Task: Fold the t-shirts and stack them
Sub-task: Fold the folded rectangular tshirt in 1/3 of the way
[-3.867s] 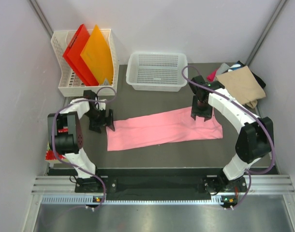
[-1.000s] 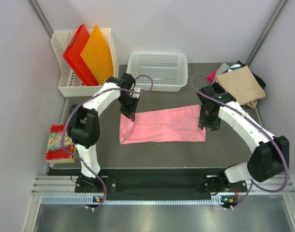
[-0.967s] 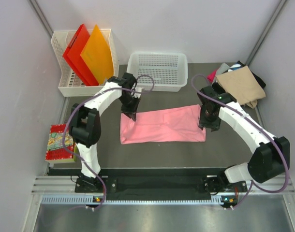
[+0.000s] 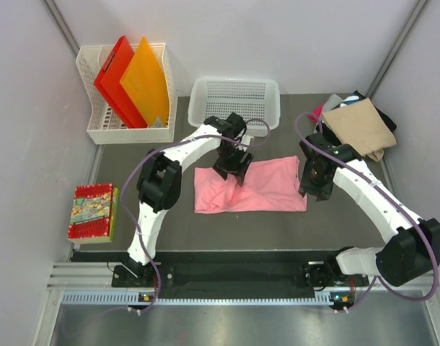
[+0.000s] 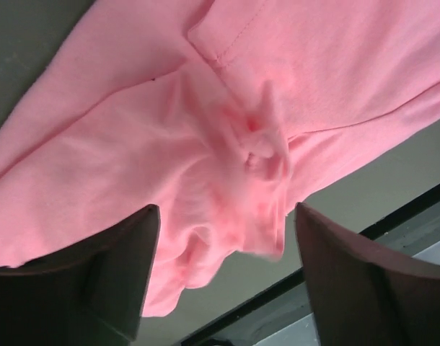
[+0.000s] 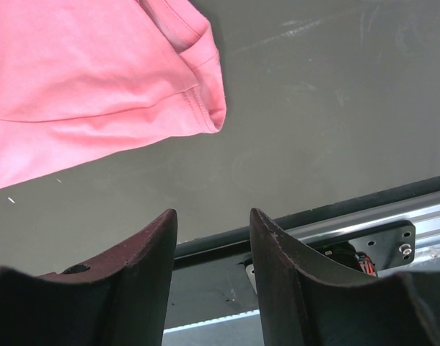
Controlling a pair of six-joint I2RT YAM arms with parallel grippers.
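Note:
The light pink t-shirt [image 4: 267, 186] lies folded in a short band on the dark table, its left part bunched and wrinkled. My left gripper [image 4: 231, 167] hovers over that left part, open and empty; in the left wrist view [image 5: 226, 209] the rumpled pink cloth [image 5: 205, 130] lies below the spread fingers. My right gripper [image 4: 314, 180] is at the shirt's right edge, open and empty [image 6: 213, 213], with the shirt's corner [image 6: 198, 86] just ahead over bare table. A stack of folded shirts, tan on top [image 4: 358, 126], sits at the back right.
A white mesh basket [image 4: 234, 130] stands behind the shirt. A white rack [image 4: 90, 132] at the back left holds a red folder [image 4: 112, 76] and an orange folder [image 4: 144, 79]. A red-edged book [image 4: 92, 211] lies at the left edge.
My left gripper has moved right, from the shirt's left end to over its middle. The shirt's left end has come over with it, so the shirt is shorter and bunched. The right gripper moved a short way.

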